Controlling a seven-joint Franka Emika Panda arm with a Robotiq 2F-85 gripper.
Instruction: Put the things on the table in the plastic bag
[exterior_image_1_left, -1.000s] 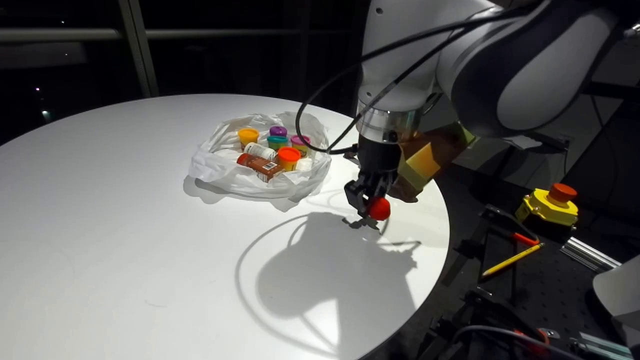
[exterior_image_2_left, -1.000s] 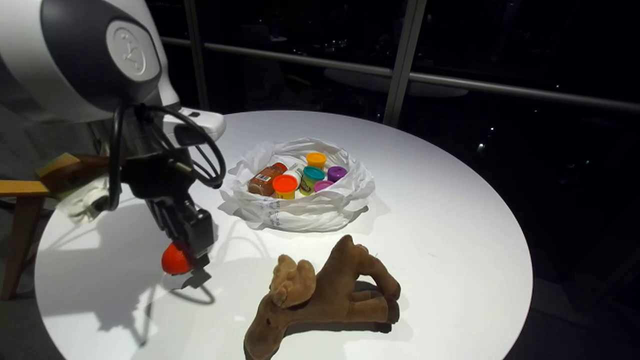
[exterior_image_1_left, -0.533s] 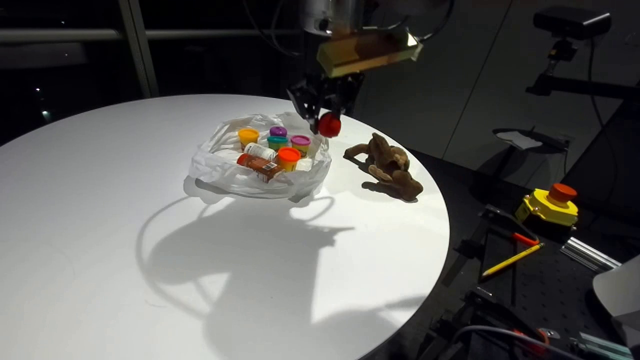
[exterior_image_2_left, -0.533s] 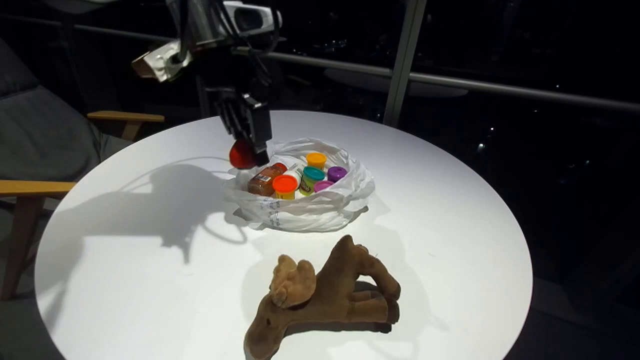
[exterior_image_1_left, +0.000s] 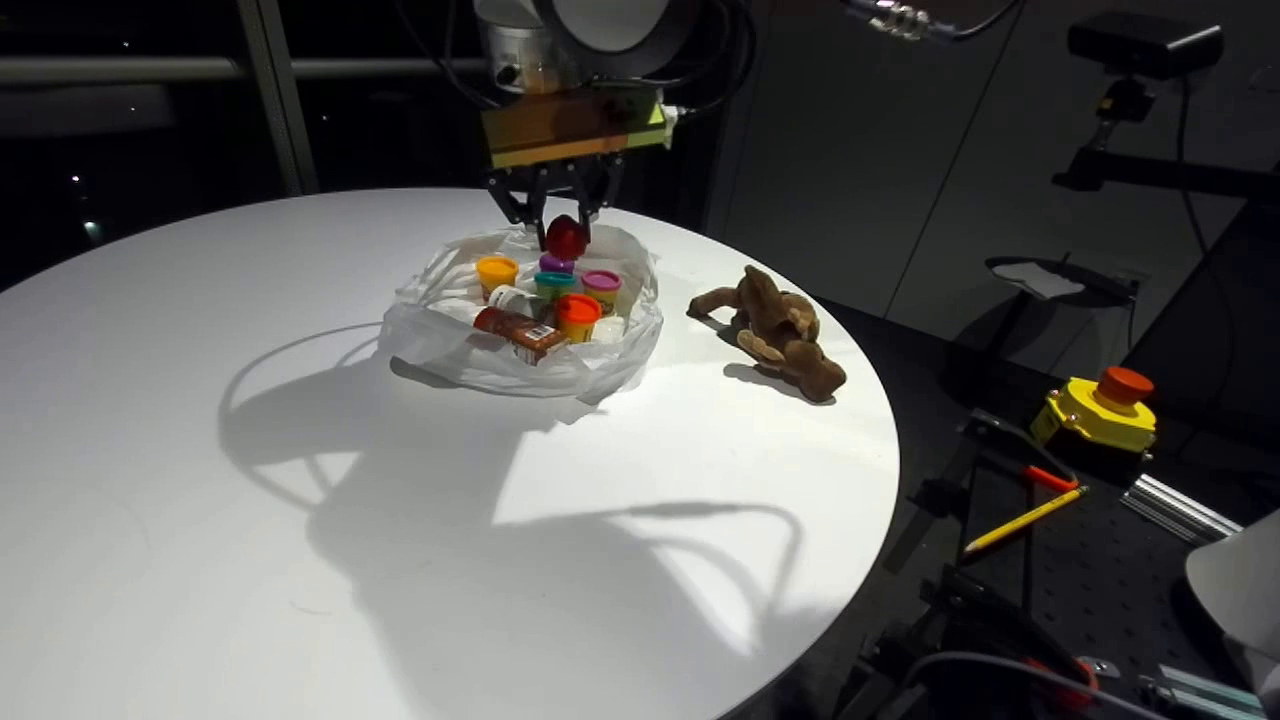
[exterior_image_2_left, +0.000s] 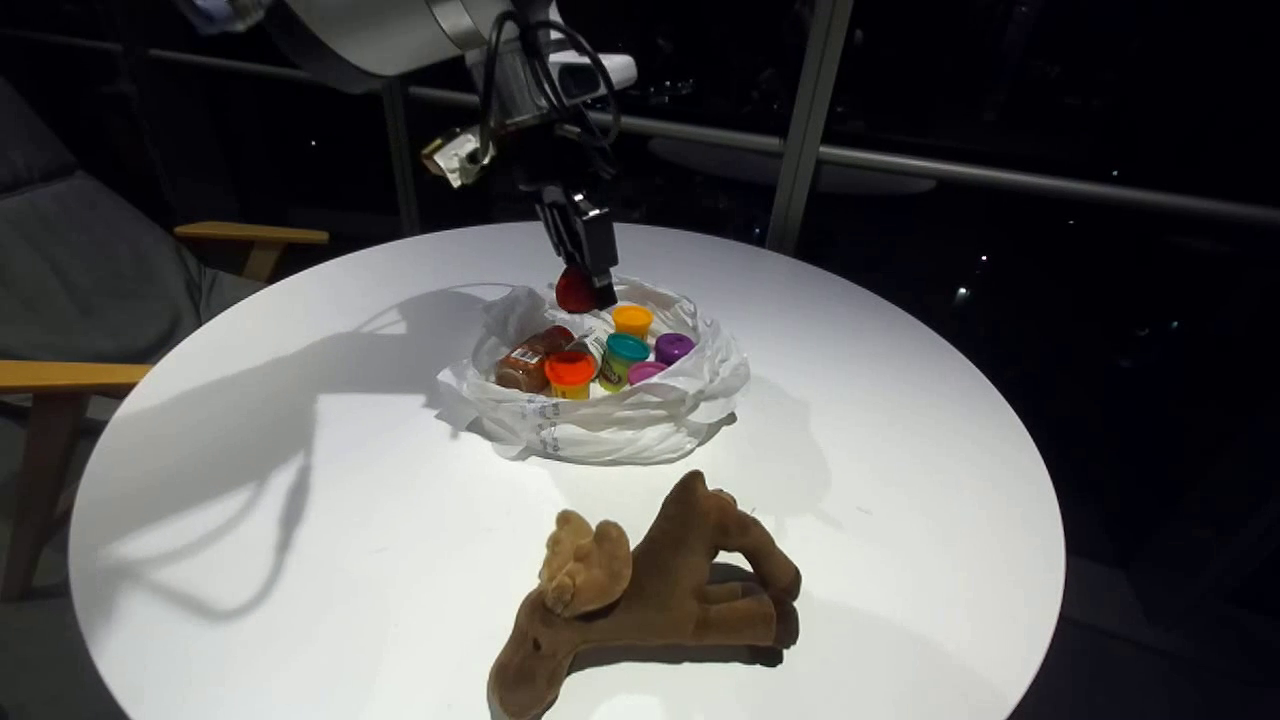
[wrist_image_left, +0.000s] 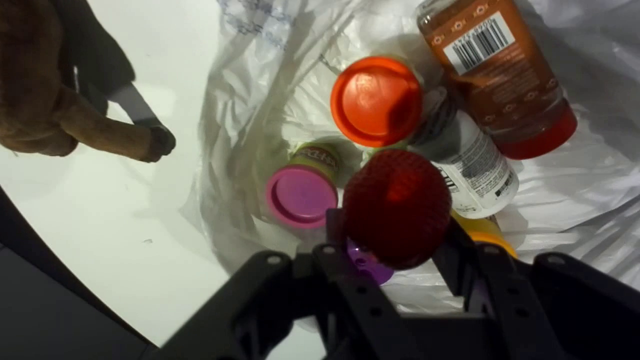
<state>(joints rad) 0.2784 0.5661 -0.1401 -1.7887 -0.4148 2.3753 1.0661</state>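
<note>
Gripper (exterior_image_1_left: 564, 238) clamped on round red object (wrist_image_left: 397, 207) over plastic bag (exterior_image_2_left: 620, 438); brown toy (exterior_image_2_left: 660, 608) on table (exterior_image_2_left: 930, 500), head (exterior_image_1_left: 815, 370) showing in both exterior views, only part in wrist view; snout (exterior_image_2_left: 525, 675) aims lower left in an exterior view, long axis diagonal.

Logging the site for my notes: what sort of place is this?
Probably a robotics lab or office workspace, judging by the yellow plastic-looking box with a round red button, the black rectangular camera-like device and the grey cushioned chair with wooden arms.
</note>
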